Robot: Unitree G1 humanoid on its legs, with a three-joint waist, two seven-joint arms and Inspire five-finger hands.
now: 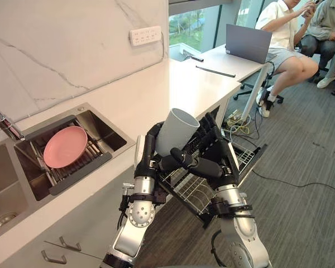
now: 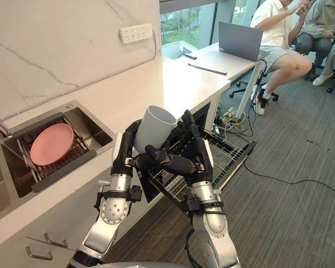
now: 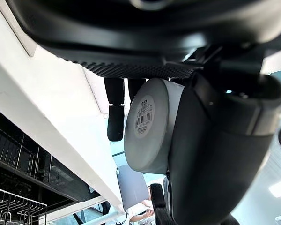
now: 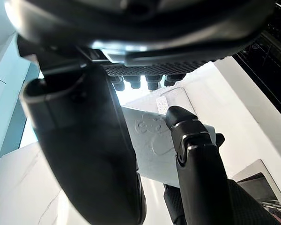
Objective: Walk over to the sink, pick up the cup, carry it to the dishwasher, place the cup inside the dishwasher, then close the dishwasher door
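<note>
The left hand is clasping the grey cup [image 1: 176,131]: it is curling round one side and the right hand [image 1: 212,153] is open beside the other, its thumb crossing the front. The wire dishwasher rack [image 1: 196,194] is lying just below the hands. If the left hand is loosening unevenly, the smooth cup is likely tipping out and dropping onto the wires.

I see a matt grey cup [image 1: 176,131], a smooth pink plate [image 1: 64,146], a brushed steel sink [image 1: 104,133], a wire metal dishwasher rack [image 1: 192,192], a glossy marbled wall [image 1: 56,44]
</note>
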